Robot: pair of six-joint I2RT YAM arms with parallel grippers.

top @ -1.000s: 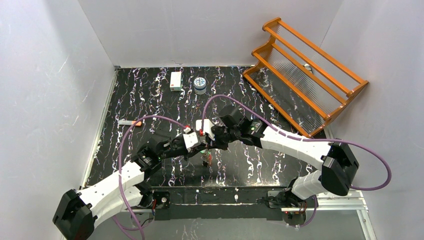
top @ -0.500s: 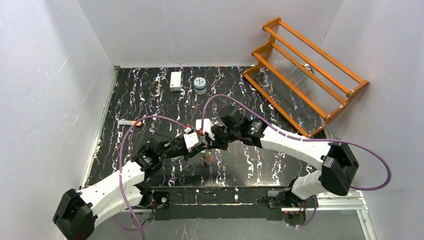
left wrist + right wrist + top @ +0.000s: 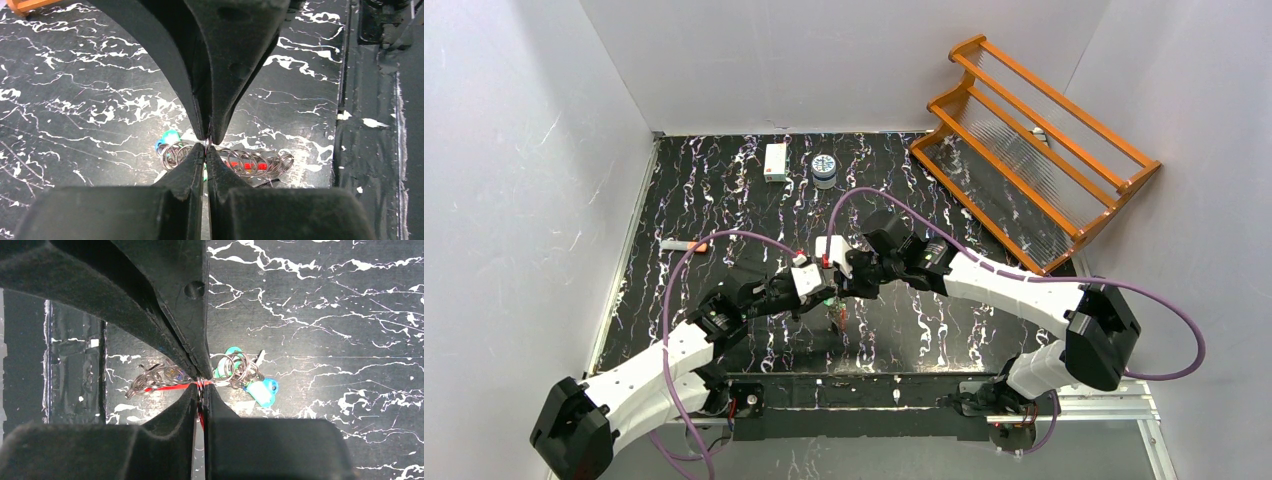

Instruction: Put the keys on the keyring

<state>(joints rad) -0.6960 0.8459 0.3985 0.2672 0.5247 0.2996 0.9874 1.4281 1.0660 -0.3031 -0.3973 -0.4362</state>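
My left gripper [image 3: 829,293] and right gripper [image 3: 838,289] meet tip to tip over the middle of the black marbled table. In the left wrist view my left gripper [image 3: 206,148] is shut on a thin silver loop of the keyring [image 3: 206,144]. In the right wrist view my right gripper [image 3: 200,386] is starting to open on a thin red-capped key [image 3: 200,416] and on silver ring wire. A bunch of silver rings [image 3: 255,162] with red, green and blue caps [image 3: 261,391] is just below the tips [image 3: 837,318]. I cannot tell whether it hangs or lies on the table.
An orange wooden rack [image 3: 1034,140] leans at the back right. A white box [image 3: 775,161] and a small round tin [image 3: 824,170] stand at the back. A small white and orange item [image 3: 684,244] lies at the left. Purple cables arch over both arms.
Both grippers have stayed in place, still tip to tip. The left gripper has closed fully and the right gripper has started to open.
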